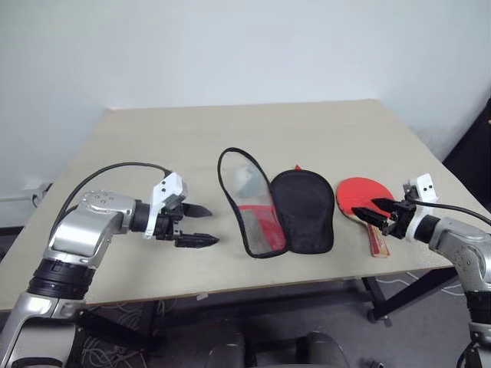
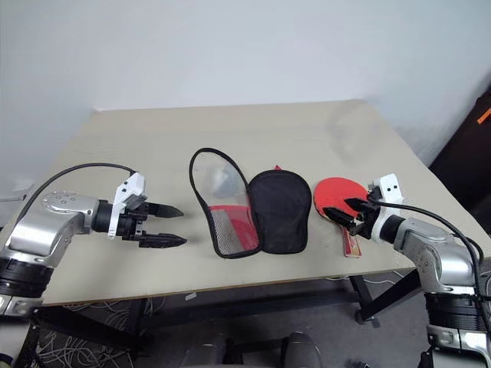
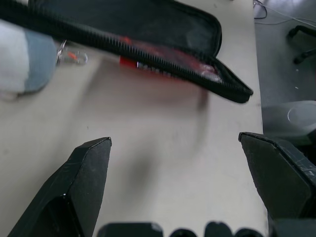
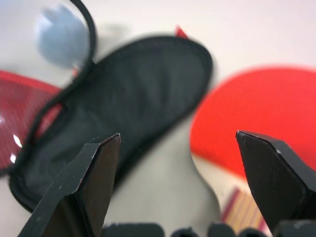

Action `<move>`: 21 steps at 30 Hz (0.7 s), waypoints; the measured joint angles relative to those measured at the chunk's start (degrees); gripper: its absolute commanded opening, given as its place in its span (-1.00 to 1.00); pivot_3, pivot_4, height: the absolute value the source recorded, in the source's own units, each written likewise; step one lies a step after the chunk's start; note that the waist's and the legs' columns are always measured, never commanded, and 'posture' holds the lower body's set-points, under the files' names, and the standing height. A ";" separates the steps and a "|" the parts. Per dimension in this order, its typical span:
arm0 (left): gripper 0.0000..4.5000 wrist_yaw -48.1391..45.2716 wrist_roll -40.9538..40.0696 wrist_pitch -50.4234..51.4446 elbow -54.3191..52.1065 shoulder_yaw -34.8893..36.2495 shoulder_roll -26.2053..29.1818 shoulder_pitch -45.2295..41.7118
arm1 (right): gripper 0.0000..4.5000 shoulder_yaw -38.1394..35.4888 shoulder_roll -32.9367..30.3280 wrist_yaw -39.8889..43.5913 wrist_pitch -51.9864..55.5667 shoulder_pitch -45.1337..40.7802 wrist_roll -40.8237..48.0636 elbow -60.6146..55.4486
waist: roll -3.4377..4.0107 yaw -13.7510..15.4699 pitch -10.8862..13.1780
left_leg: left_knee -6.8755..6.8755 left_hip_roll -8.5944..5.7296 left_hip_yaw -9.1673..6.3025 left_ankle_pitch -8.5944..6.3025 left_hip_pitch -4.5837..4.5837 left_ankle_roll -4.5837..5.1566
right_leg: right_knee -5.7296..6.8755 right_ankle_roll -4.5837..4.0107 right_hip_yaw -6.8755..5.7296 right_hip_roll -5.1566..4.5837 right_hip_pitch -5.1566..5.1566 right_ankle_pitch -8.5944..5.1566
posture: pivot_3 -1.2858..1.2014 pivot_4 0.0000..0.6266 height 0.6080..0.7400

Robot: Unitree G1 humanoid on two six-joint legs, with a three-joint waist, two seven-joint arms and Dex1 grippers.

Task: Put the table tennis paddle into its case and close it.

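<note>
The right gripper (image 1: 380, 214) is spread wide and holds nothing. It hangs low over the table tennis paddle (image 1: 362, 196), right above the spot where the round red face meets the handle. The red face reaches out past the tips, and the handle runs back under the gripper toward the near edge of the table (image 1: 153, 146).

The paddle looks hard and flat. It should be light and should not bend. The rubber face looks grippy, and the wood handle looks smooth. The handle is the best place to grab, since it is narrow and would fit between the two fingers. The paddle lies flat on the table, so it may be tricky to get a finger under it.

Just past the paddle, on the side toward the other arm, lies its case (image 1: 303, 211). It is unzipped and spread open like a book. One half is black cloth. The other half has a clear window, some red, and a black zip all round the rim. The case looks soft and floppy, so it may slide or fold when pushed.

The left gripper (image 1: 201, 225) is also spread wide and empty. It points at the clear half of the case, a little way off from it, with bare table in between.
</note>
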 measured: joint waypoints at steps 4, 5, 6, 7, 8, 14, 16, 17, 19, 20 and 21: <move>1.00 -0.69 -0.01 0.13 0.16 -0.25 -0.11 -0.96 | 0.80 0.38 -0.53 -2.46 3.85 -0.18 -2.12 3.63 | -0.03 -0.03 -0.01 | -0.01 0.01 -0.02 0.02 0.00 0.02 | 0.01 0.00 0.01 0.02 -0.01 0.00 | 0.03 -1.00 0.75; 1.00 -0.84 0.07 -0.01 0.39 -0.34 -0.11 -0.96 | 0.80 0.42 -0.53 -2.68 4.49 -0.19 -2.14 4.17 | -0.02 -0.03 -0.01 | -0.01 0.01 -0.02 0.02 0.00 0.03 | 0.01 0.00 0.01 0.03 -0.02 0.00 | 0.03 -1.00 0.75; 1.00 -1.04 0.40 -0.64 0.94 -0.55 -0.11 -0.96 | 0.80 0.42 -0.51 -3.20 5.14 -0.36 -2.19 4.59 | -0.02 -0.04 -0.01 | -0.01 0.01 -0.02 0.03 0.01 0.03 | 0.01 0.00 0.01 0.04 -0.01 0.00 | 0.03 -1.00 0.75; 1.00 -1.15 0.95 -1.37 1.56 -0.85 -0.11 -0.96 | 0.80 0.41 -0.52 -3.65 5.46 -0.66 -2.30 4.81 | -0.02 -0.05 -0.01 | -0.01 0.01 -0.01 0.03 0.01 0.04 | 0.01 0.00 0.02 0.04 -0.01 0.00 | 0.03 -1.00 0.75; 1.00 -1.21 1.60 -2.05 2.39 -1.40 -0.11 -0.94 | 0.80 0.49 -0.52 -4.10 5.92 -1.13 -2.66 5.07 | -0.02 -0.05 -0.01 | 0.00 0.01 -0.01 0.03 0.01 0.05 | 0.01 0.00 0.01 0.04 0.01 0.00 | 0.03 -1.00 0.75; 1.00 -1.20 2.45 -2.68 4.37 -2.41 -1.35 -0.89 | 0.80 1.40 -0.28 -6.77 9.46 -4.08 -4.78 7.45 | -0.14 0.00 -0.06 | 0.02 0.00 -0.12 0.06 0.01 0.10 | -0.02 0.00 -0.01 0.01 0.08 0.00 | 0.03 -1.00 0.75; 1.00 -1.21 2.53 -3.22 4.51 -2.46 -1.38 -0.89 | 0.80 1.45 0.35 -7.48 11.07 -5.03 -4.82 7.37 | -0.17 -0.03 -0.08 | 0.01 0.01 -0.23 0.06 0.03 0.09 | -0.01 -0.01 0.00 0.02 0.07 0.01 | 0.03 -1.00 0.75; 1.00 -1.21 2.54 -3.45 4.52 -2.47 -1.42 -0.89 | 0.80 1.50 0.69 -7.88 12.12 -5.47 -4.79 7.17 | -0.18 -0.03 -0.08 | 0.01 0.02 -0.25 0.06 0.03 0.10 | -0.02 -0.01 0.00 0.03 0.07 0.01 | 0.03 -1.00 0.75; 1.00 -1.23 2.54 -3.65 4.65 -2.47 -1.42 -0.89 | 0.80 1.73 1.27 -9.21 14.56 -6.63 -4.91 6.70 | -0.19 -0.05 -0.09 | 0.01 0.04 -0.28 0.06 0.04 0.10 | -0.01 -0.02 0.00 0.04 0.07 0.01 | 0.03 -1.00 0.75; 1.00 -1.23 2.54 -3.71 4.76 -2.47 -1.42 -0.89 | 0.80 2.00 1.26 -9.87 15.81 -7.22 -5.09 6.56 | -0.20 -0.05 -0.10 | 0.01 0.04 -0.30 0.06 0.04 0.10 | -0.01 -0.02 0.00 0.04 0.07 0.02 | 0.03 -1.00 0.75; 1.00 -1.25 2.54 -3.76 4.95 -2.47 -1.42 -0.90 | 0.80 2.13 1.26 -10.42 16.81 -7.61 -5.38 6.37 | -0.22 -0.05 -0.11 | 0.01 0.04 -0.30 0.06 0.04 0.10 | -0.01 -0.02 0.00 0.04 0.07 0.02 | 0.03 -1.00 0.75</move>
